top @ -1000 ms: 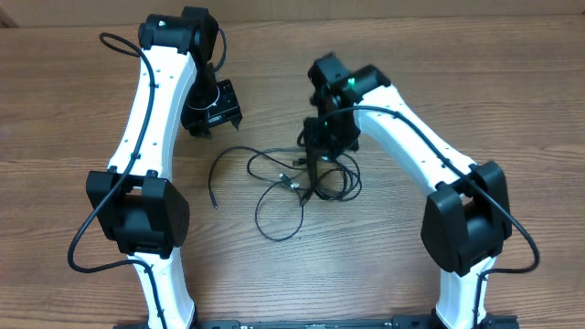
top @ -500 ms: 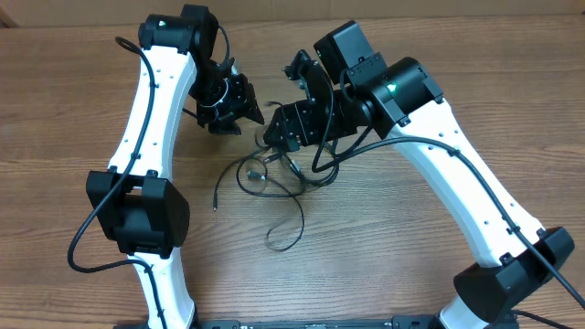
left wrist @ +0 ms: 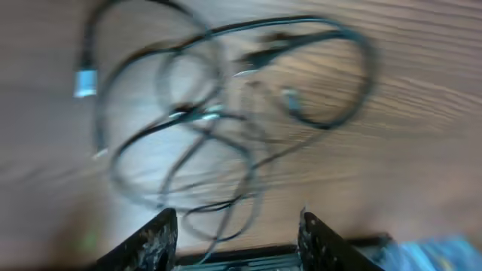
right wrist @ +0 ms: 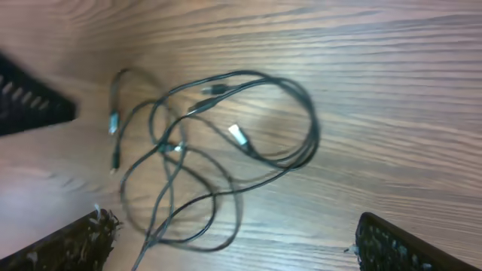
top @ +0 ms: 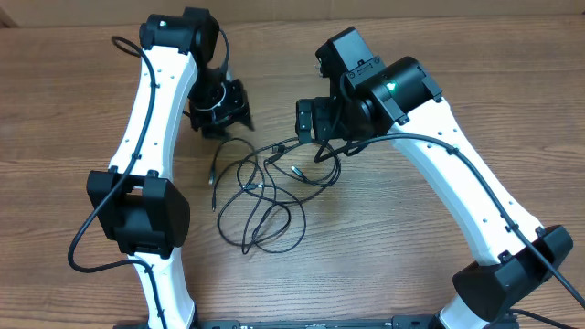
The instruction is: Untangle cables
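Note:
The cables [top: 265, 192] lie on the wooden table as a loose tangle of thin black loops between the two arms. In the right wrist view the cables [right wrist: 211, 143] spread below the fingers, and a silver-tipped plug [right wrist: 238, 135] shows inside one loop. My right gripper [top: 315, 119] hangs above the tangle's far right edge, and in its own view the right gripper [right wrist: 235, 222] stands wide open and empty. My left gripper [top: 222, 114] hovers just beyond the tangle's far left. Its blurred wrist view shows the left gripper [left wrist: 237, 218] with jaws apart over the cables [left wrist: 226, 128].
The wooden table [top: 439, 55] runs on around the tangle. The left arm's white link [top: 151, 128] stands left of the cables and the right arm's white link [top: 457, 183] slants off to their right, each arm trailing its own thicker black cable.
The right gripper went from shut to wide open and let the cables go. After being dragged up and left, they dropped and spread into wider loops. The left gripper shifted slightly.

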